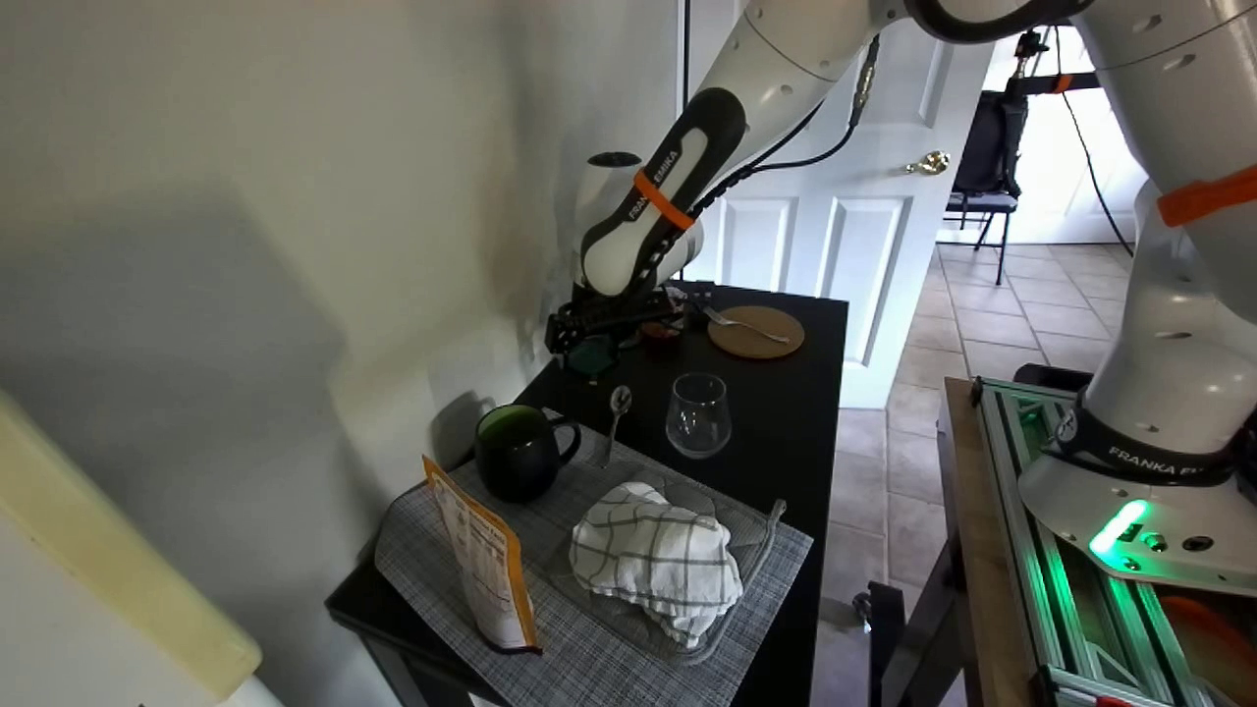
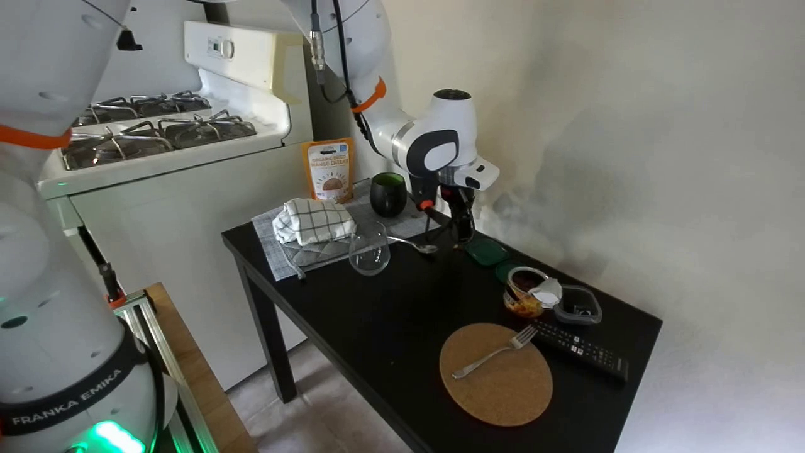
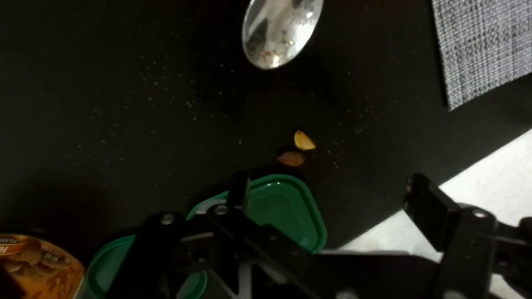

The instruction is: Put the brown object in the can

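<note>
- Wrist view, eight o'clock: a short, round, orange-labelled can is seen.
- Near the middle: a small, brown, oval bit is seen on a black table.
- Four o'clock: the black, two-fingered gripper is spread wide.

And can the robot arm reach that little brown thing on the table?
Probably yes: in the wrist view nothing covers the brown thing, and the end effector is open. The yellow piece and nearer green lid close by could crowd it.
</note>
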Controlling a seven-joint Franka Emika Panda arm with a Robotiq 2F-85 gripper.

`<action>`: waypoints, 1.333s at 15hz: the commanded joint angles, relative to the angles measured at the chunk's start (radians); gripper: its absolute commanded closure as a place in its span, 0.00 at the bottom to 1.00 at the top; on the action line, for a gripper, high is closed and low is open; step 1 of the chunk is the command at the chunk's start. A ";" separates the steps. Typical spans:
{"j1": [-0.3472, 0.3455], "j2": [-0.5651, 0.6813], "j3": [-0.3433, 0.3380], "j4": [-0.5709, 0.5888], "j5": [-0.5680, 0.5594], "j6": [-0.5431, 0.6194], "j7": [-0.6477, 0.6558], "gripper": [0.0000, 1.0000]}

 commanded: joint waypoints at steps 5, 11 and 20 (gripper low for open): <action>0.091 0.110 -0.091 0.086 -0.016 -0.001 0.192 0.09; 0.103 0.160 -0.104 0.137 -0.017 -0.014 0.228 0.23; 0.098 0.155 -0.094 0.146 -0.023 -0.043 0.224 0.80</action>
